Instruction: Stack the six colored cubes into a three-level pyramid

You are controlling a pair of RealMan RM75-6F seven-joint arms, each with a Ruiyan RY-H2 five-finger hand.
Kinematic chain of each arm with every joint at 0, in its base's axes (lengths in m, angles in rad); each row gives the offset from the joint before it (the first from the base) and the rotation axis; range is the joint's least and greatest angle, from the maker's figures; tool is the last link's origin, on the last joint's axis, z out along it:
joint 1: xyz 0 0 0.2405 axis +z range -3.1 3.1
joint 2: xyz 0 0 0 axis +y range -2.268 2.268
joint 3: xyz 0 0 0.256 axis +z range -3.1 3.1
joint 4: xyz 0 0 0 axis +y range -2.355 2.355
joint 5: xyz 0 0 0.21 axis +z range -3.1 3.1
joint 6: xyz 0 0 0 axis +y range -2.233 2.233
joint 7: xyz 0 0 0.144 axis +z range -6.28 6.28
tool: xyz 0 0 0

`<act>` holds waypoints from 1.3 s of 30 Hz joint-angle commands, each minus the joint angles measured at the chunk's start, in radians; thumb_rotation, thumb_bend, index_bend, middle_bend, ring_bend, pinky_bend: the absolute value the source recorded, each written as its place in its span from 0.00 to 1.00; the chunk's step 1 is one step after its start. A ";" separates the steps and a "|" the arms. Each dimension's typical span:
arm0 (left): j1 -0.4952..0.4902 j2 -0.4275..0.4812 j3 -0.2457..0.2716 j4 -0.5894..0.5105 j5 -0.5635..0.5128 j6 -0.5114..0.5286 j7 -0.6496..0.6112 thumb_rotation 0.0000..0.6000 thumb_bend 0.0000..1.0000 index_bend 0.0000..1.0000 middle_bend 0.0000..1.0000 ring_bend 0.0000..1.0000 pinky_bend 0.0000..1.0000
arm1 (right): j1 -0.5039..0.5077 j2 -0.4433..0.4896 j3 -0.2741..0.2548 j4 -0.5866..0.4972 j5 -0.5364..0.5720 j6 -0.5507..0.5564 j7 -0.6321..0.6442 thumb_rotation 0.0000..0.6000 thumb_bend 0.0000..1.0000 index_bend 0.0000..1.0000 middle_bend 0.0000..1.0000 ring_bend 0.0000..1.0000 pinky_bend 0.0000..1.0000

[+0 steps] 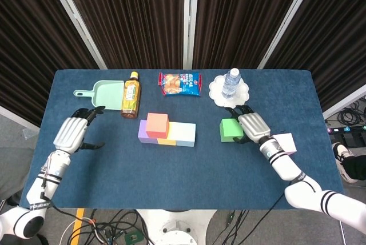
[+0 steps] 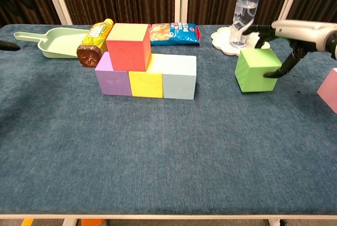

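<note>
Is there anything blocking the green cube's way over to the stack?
Nothing visible does. The table between the green cube and the stack is bare; the right hand is already at the cube.

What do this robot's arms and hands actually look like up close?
Both hands, left hand and right hand, have silvery-grey ridged backs and black fingers. The arms are glossy white, with black bands at the wrists and near the elbows. A thin dark cable runs along the left forearm.
</note>
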 commanded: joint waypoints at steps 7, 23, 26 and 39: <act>0.023 -0.010 -0.004 -0.011 0.032 0.010 0.008 1.00 0.09 0.14 0.23 0.27 0.16 | -0.002 0.159 0.063 -0.332 0.115 0.047 -0.114 1.00 0.25 0.00 0.44 0.04 0.00; 0.036 -0.028 -0.026 0.010 0.039 -0.014 -0.019 1.00 0.09 0.14 0.23 0.27 0.16 | 0.211 0.043 0.131 -0.455 0.598 0.116 -0.451 1.00 0.24 0.00 0.43 0.04 0.00; 0.039 -0.030 -0.029 0.017 0.042 -0.018 -0.030 1.00 0.09 0.14 0.23 0.27 0.16 | 0.258 0.010 0.142 -0.453 0.674 0.142 -0.499 1.00 0.24 0.00 0.43 0.04 0.00; 0.057 -0.032 -0.036 0.036 0.070 -0.014 -0.080 1.00 0.09 0.14 0.23 0.27 0.16 | 0.386 -0.122 0.156 -0.417 0.841 0.268 -0.641 1.00 0.24 0.00 0.43 0.04 0.00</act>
